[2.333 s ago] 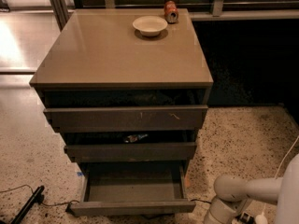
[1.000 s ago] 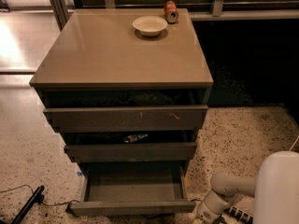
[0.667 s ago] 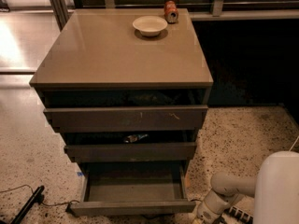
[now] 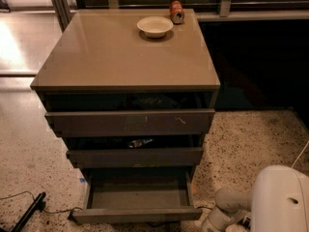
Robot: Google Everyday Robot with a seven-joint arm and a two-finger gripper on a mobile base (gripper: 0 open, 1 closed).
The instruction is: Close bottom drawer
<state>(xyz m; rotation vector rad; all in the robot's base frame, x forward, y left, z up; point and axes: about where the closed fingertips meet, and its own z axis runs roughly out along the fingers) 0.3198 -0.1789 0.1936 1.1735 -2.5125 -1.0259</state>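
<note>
My gripper [image 4: 211, 224] is sitting low at the bottom edge of the view, just right of the front corner of the bottom drawer [image 4: 137, 215]. It is largely cut off, and I cannot tell whether it is wide or narrow. The bottom drawer is standing pulled well out, its flat tray exposed. Above it, the middle drawer [image 4: 135, 156] and top drawer [image 4: 130, 123] are standing partly open. A white bowl [image 4: 154, 26] and a can [image 4: 176, 11] are resting at the back of the cabinet's surface [image 4: 120, 62].

A bowl [image 4: 154, 26] and can [image 4: 176, 11] stand at the worktop [image 4: 125, 62] rear; below, the bottom drawer [image 4: 137, 214] juts forward, gripper [image 4: 212, 224] just right of it.
</note>
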